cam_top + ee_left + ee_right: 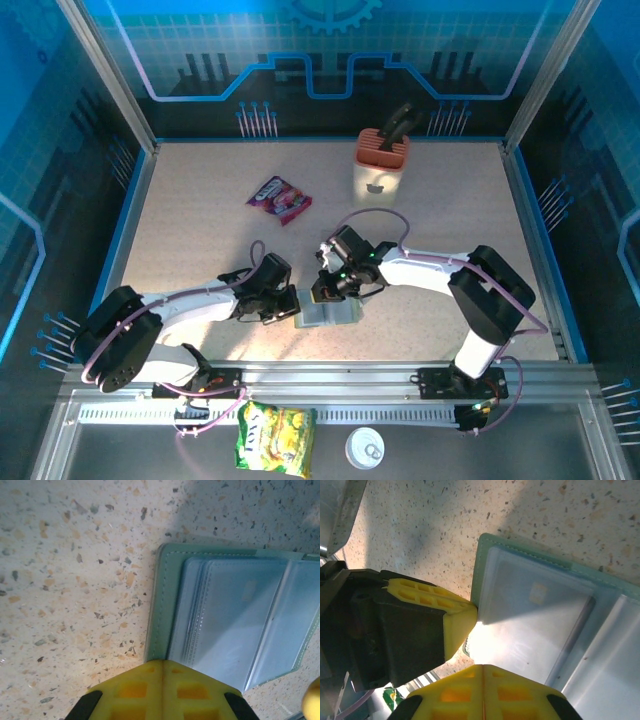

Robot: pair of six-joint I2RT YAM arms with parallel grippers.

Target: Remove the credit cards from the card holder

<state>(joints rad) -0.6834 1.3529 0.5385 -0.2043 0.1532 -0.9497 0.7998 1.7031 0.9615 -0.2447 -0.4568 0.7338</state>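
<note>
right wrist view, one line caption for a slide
Open card holder on the speckled table, shut left gripper at its edge, shut right gripper close over it.

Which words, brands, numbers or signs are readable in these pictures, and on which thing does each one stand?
No text reads clearly in any view.
yellow-green bag: print too blurred to read.
purple-red snack packet: lettering too small to read.
knife block: a small dark mark, not readable.
card holder: no print that I can see.
back wall: a gear drawing, no words.
</note>
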